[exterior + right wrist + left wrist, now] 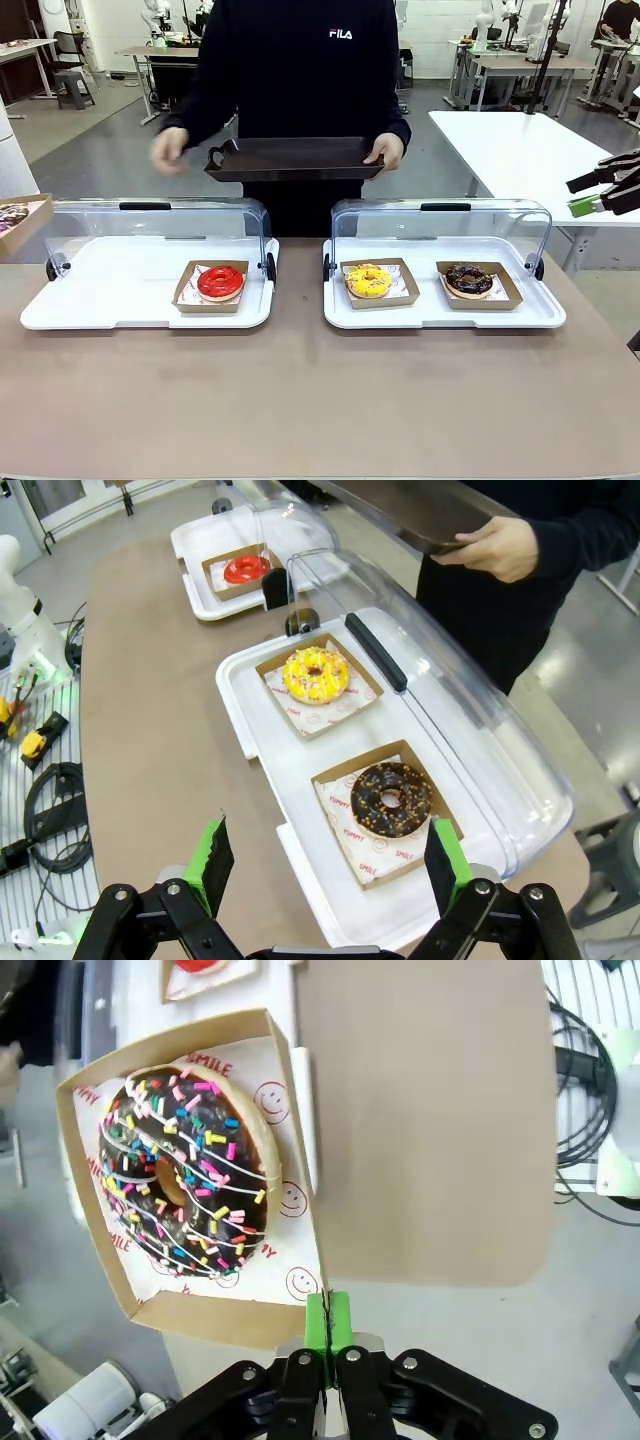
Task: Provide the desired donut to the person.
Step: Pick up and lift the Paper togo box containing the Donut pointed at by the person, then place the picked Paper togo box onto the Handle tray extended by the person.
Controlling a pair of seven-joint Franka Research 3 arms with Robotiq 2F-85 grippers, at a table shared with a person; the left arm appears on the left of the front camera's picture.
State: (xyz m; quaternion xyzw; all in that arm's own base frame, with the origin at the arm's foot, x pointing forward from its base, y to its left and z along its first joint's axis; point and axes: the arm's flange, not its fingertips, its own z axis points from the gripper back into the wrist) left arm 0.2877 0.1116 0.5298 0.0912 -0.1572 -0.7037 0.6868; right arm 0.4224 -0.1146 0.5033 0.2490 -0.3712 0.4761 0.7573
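Our left gripper (327,1322) pinches shut on the paper tray (220,1320) carrying the sprinkled chocolate donut (185,1170), at nine o'clock of the table (300,400). Our right gripper (328,858) hangs wide open. We have yet to set it on the person (300,70)'s black serving tray (295,158) at twelve o'clock.

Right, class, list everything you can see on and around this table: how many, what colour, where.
left display tray: one, white, clear lid raised, robot's left
right display tray: one, white, clear lid raised, robot's right
red donut: one, boxed, in left display tray
yellow donut: one, boxed, in right display tray
chocolate donut: one, dark brown, boxed, beside yellow donut
sprinkled donut: one, chocolate, coloured sprinkles, in cardboard box
cardboard box: one, brown, held by left gripper
serving tray: one, dark, held by person
table: one, brown
person's hands: two, bare, one on serving tray, one off it
left gripper: black, green pads, shut on cardboard box
right gripper: black, green pads, open
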